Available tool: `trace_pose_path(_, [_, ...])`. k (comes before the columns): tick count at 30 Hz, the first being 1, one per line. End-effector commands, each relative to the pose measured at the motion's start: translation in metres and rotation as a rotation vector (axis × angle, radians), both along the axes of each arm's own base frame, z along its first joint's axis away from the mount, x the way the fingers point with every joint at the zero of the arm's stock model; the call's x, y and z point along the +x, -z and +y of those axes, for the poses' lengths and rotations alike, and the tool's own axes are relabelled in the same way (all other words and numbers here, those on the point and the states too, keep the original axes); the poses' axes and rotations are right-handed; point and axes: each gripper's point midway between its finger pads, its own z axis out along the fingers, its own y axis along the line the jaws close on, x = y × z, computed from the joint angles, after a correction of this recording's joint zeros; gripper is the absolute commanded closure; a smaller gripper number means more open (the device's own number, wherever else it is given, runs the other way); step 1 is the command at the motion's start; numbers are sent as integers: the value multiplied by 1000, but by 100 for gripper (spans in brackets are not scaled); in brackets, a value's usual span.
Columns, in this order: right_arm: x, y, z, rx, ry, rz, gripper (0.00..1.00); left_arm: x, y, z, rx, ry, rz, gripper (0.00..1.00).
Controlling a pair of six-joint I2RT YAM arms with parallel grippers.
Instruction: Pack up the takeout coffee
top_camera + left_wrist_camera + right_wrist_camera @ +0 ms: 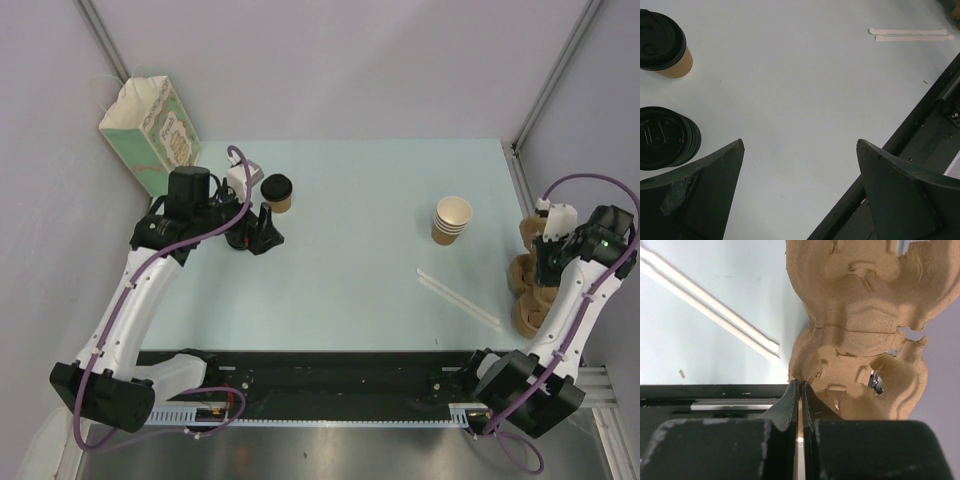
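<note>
- Tan kraft takeout coffee (277,192) with its black lid sits upright on the pale surface (360,270), upper left of the overhead view. It's just right of the left arm's white wrist mount.
- Left hand (253,235) hangs just below and left of that cup, not touching it. Its fingers are spread wide with nothing between them (the wrist view shows only bare surface in the gap).
- In the left wrist view the coffee is in the top left corner, and a low black stack of lids (665,137) sits under it, by the left finger (705,195).
- Right hand (800,390) is closed tight, tips right at the lower left edge of the brown pulp cup carrier (865,330). Can't tell if it's pinching the rim.
- That carrier sits at the far right edge overhead, with a stack of lidless cups (452,220) to its left.
- Two white wrapped sticks (458,297) lie side by side, lower right.
- Patterned paper bag (150,130) stands off the surface's upper left corner.
</note>
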Motion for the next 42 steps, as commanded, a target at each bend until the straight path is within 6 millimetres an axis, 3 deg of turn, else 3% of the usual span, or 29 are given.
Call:
trace_pose_path(1, [13, -36, 31, 7, -109, -74, 100, 2, -18, -7, -49, 14, -23, 0])
trace_pose_path(7, [42, -65, 86, 12, -288, -118, 100, 9, -25, 2, -102, -18, 11, 0])
trace_pose_path(10, [61, -68, 124, 9, -406, -107, 100, 14, -29, 9, -112, -43, 16, 1])
trace_pose_path(11, [68, -70, 146, -4, -484, -116, 100, 15, -31, 11, -119, -51, 20, 0])
trace_pose_path(14, [90, -70, 176, -17, -545, -113, 100, 21, -35, 22, -141, -80, 39, 0])
trace_pose_path(16, [102, -59, 206, -14, -620, -77, 100, 25, -37, 30, -146, -98, 38, 1])
trace_pose_path(19, [122, -62, 243, -2, -694, -107, 100, 28, -42, 39, -146, -121, 31, 1])
trace_pose_path(20, [138, -55, 255, -1, -708, -103, 100, 28, -43, 42, -147, -125, 33, 0])
trace_pose_path(25, [173, -26, 311, -21, -815, -85, 100, 38, -32, 60, -141, -158, 73, 1])
trace_pose_path(26, [184, -7, 322, -17, -820, -46, 100, 36, -30, 62, -142, -151, 84, 0])
trace_pose_path(28, [195, -8, 342, 22, -836, -58, 100, 39, -27, 70, -144, -172, 96, 1])
trace_pose_path(30, [204, 4, 358, 47, -835, -30, 100, 39, -24, 77, -145, -183, 98, 0])
trace_pose_path(34, [189, 23, 390, 68, -935, 7, 100, 40, -21, 84, -143, -192, 100, 1])
trace_pose_path(38, [140, 36, 427, 65, -1150, 57, 100, 42, -19, 90, -166, -199, 111, 1])
trace_pose_path(42, [95, 44, 449, 35, -1360, 88, 100, 46, -17, 91, -175, -198, 119, 0])
